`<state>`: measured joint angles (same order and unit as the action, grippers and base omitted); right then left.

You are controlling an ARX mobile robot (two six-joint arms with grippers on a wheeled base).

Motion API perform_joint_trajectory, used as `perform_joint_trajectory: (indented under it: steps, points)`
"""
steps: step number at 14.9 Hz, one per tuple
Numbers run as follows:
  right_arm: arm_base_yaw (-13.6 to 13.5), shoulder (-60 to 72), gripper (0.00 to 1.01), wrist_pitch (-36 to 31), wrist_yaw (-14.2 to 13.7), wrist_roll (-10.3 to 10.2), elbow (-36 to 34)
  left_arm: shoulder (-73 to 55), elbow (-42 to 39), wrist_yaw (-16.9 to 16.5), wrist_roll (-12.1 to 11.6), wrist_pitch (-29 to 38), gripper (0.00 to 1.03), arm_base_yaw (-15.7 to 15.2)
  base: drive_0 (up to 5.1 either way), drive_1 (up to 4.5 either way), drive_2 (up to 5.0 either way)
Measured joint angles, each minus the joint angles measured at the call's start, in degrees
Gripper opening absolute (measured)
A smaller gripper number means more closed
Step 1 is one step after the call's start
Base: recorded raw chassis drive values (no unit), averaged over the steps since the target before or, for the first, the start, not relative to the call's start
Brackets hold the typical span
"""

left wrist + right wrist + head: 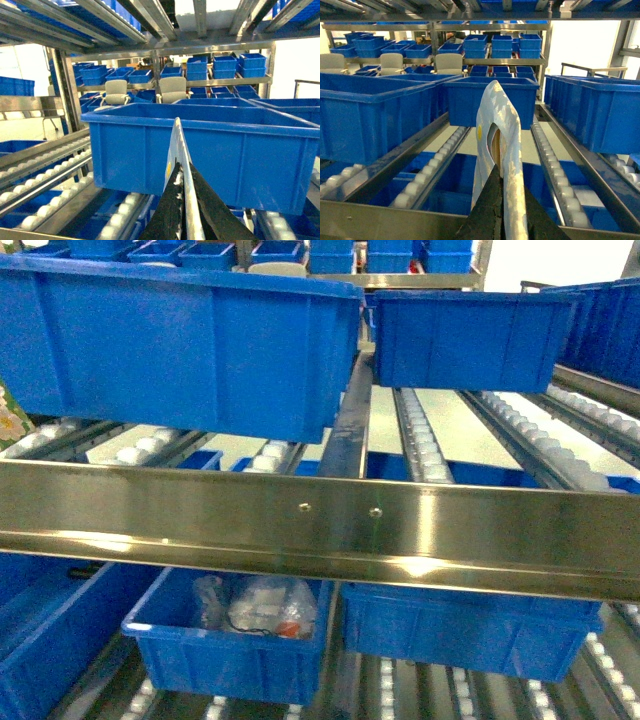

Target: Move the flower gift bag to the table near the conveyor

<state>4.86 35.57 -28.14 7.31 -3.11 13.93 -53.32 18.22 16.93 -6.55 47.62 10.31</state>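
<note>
In the right wrist view a pale blue flower gift bag (490,107) with a cut-out handle hole stands upright, and my right gripper (508,175) is shut on its lower edge. In the left wrist view my left gripper (184,166) is shut on a thin pale blue bag (178,137) seen edge-on, with a yellow spot on its print. Both are held in front of the conveyor (320,525), a steel rack with white roller lanes (425,445). A scrap of flower print (8,422) shows at the head view's left edge. Neither gripper shows in the head view. The table is out of view.
A large blue bin (180,340) sits on the rollers at left, close behind the left-held bag, and a smaller blue bin (465,335) sits mid-right. A lower bin (230,640) holds plastic-wrapped items. More bins (600,115) line the right lane and far shelves.
</note>
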Motion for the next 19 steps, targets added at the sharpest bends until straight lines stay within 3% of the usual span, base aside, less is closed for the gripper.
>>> perform_joint_trajectory:
  steps: [19]
  points:
    - [0.00,-0.02,0.02,-0.13,-0.02,0.00,-0.02,0.02,0.00,0.00,0.00,0.00,0.02,-0.04,-4.6,0.75,3.9]
